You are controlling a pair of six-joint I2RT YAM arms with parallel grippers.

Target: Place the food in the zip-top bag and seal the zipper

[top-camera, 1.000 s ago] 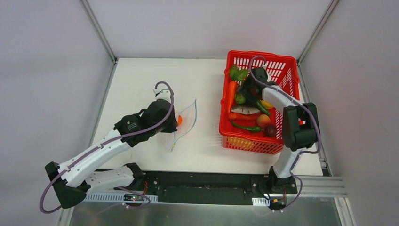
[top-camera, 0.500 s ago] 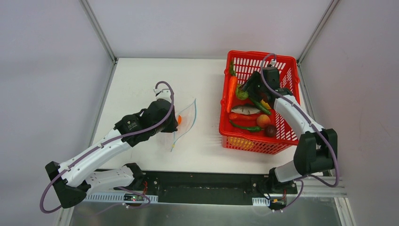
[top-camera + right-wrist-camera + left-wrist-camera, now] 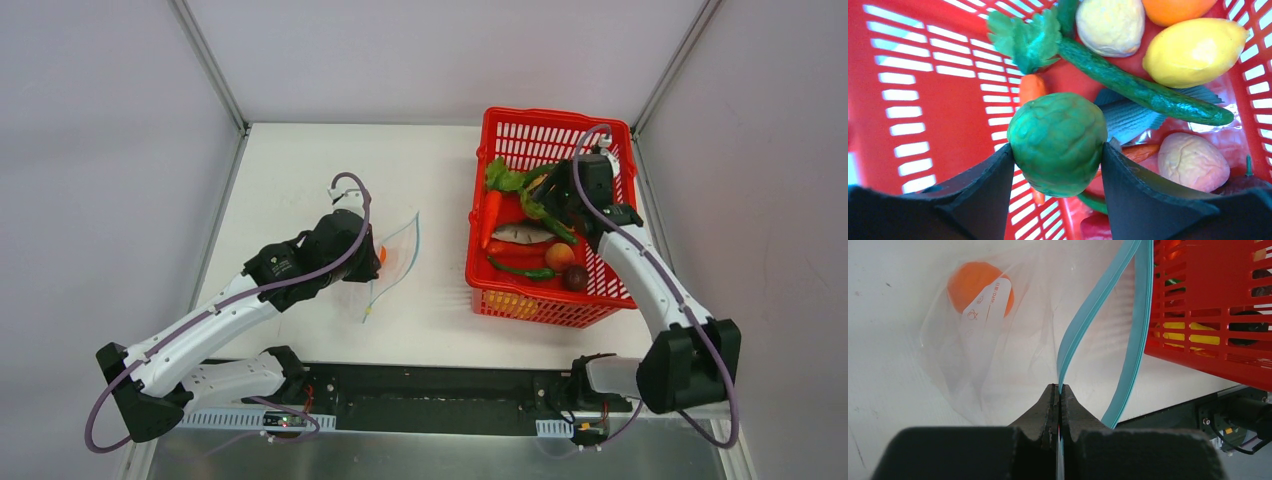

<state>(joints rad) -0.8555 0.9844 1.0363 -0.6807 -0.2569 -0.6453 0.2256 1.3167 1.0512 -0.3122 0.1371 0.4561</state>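
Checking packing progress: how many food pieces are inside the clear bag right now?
1: an orange ball deep inside the bag, partly behind its white label. Nothing else shows through the plastic.

Desk (image 3: 300,170): white matte top, a few small dark specks showing in the left wrist view. Enclosure around it has a pale grey back wall (image 3: 440,50), left wall (image 3: 90,150) and right wall (image 3: 770,150), all plain panels. Silver left post (image 3: 210,65) and right post (image 3: 675,65) rise from the far corners. Near edge: black strip (image 3: 430,395), silver slotted rail (image 3: 680,395), brushed metal sheet (image 3: 430,455). Light is even and diffuse, shadows soft.
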